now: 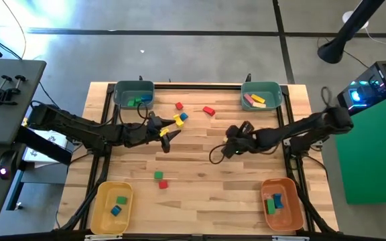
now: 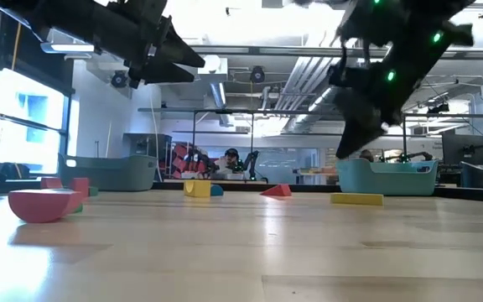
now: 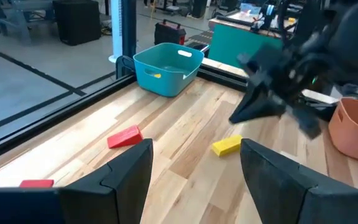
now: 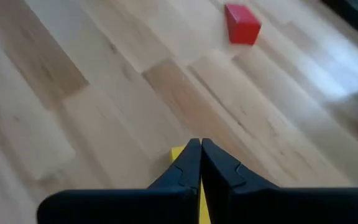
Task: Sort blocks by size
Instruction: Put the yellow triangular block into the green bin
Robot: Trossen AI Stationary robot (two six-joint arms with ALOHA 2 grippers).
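Loose blocks lie on the wooden table (image 1: 200,167). There is a red one (image 1: 208,110), a yellow and blue pair (image 1: 179,119), a small red one (image 1: 179,106), and a green (image 1: 158,175) and a red (image 1: 163,183) block nearer the front. My left gripper (image 1: 169,138) is open and empty above the table's middle left, and also shows in its wrist view (image 3: 197,180). My right gripper (image 1: 221,152) is shut and hangs just above a yellow bar (image 2: 356,199). The bar lies flat on the table and shows behind the fingertips in the right wrist view (image 4: 179,152).
A teal bin (image 1: 134,94) at the far left holds green and blue blocks, and a teal bin (image 1: 260,96) at the far right holds pink and yellow ones. A yellow bin (image 1: 112,206) stands near left and an orange bin (image 1: 281,203) near right, each with green and blue blocks.
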